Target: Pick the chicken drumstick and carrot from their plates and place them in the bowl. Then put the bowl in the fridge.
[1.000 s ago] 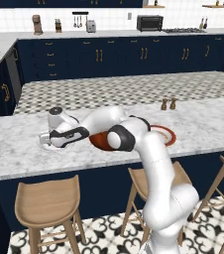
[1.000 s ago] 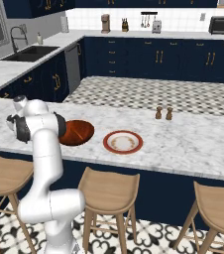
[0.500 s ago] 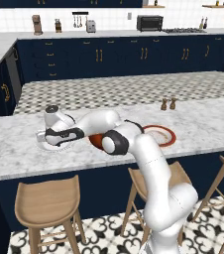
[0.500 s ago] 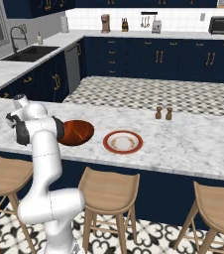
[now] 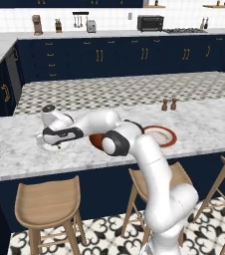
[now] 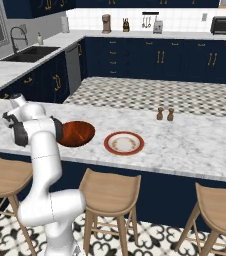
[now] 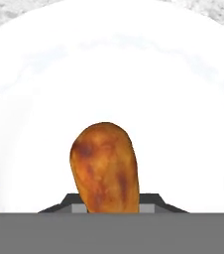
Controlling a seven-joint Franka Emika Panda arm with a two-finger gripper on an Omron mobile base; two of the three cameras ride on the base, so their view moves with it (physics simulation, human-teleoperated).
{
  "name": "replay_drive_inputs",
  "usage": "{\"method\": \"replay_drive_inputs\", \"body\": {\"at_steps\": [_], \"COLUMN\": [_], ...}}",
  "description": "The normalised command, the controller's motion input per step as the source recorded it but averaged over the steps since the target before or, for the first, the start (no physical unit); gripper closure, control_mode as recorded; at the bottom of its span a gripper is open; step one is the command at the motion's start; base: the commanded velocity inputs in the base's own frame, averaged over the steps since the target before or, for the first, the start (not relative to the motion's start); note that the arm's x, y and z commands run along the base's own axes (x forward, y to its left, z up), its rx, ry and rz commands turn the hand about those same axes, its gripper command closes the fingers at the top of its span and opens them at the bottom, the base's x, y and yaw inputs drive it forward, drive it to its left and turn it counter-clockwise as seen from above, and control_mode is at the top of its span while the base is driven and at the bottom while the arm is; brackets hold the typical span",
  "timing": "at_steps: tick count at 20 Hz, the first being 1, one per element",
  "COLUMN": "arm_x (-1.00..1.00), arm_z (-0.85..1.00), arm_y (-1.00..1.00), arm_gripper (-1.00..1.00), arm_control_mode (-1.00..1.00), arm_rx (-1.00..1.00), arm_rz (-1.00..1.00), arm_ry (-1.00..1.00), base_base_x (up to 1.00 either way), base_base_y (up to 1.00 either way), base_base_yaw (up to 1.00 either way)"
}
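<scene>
A browned chicken drumstick (image 7: 104, 168) lies on a white plate (image 7: 183, 99) at the left of the island counter. My gripper (image 7: 111, 206) is down over that plate (image 5: 44, 147), its two dark fingertips pressed against the drumstick's sides, shut on it. The gripper (image 5: 56, 142) hangs from the arm that reaches far left across the counter. A brown bowl (image 6: 76, 133) stands just right of the arm, partly hidden by it in the left base view. Beside the bowl sits a red-rimmed plate (image 6: 124, 143). The carrot cannot be made out, and the fridge is out of view.
Two small shakers (image 5: 168, 104) stand further back on the counter, right of the red-rimmed plate (image 5: 159, 135). Wooden stools (image 6: 110, 192) line the near side of the island. Dark blue cabinets and a back counter with a toaster oven (image 5: 150, 22) run behind.
The jaws have come together from wide open onto the drumstick. The hand has shifted slightly left over the white plate; the bowl and plates have not moved.
</scene>
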Motion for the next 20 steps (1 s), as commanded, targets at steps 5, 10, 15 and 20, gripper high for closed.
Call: {"method": "replay_drive_inputs", "body": {"at_steps": [5,10,15,20], "arm_x": [-0.88,-0.75,-0.21,-0.05], "arm_z": [0.23,0.87,0.86,0.45], "arm_y": [-0.75,-0.69,-0.7,-0.9], "arm_gripper": [1.0,1.0,1.0,1.0], "arm_control_mode": [-1.0,-1.0,-1.0,-1.0], "arm_rx": [0.08,0.04,0.0,0.0], "arm_rz": [0.0,0.0,0.0,0.0], "arm_ry": [-0.14,-0.13,0.08,0.07], "base_base_x": [0.0,0.0,0.0,0.0], "base_base_y": [0.0,0.0,0.0,0.0], "base_base_yaw": [0.0,0.0,0.0,0.0]}}
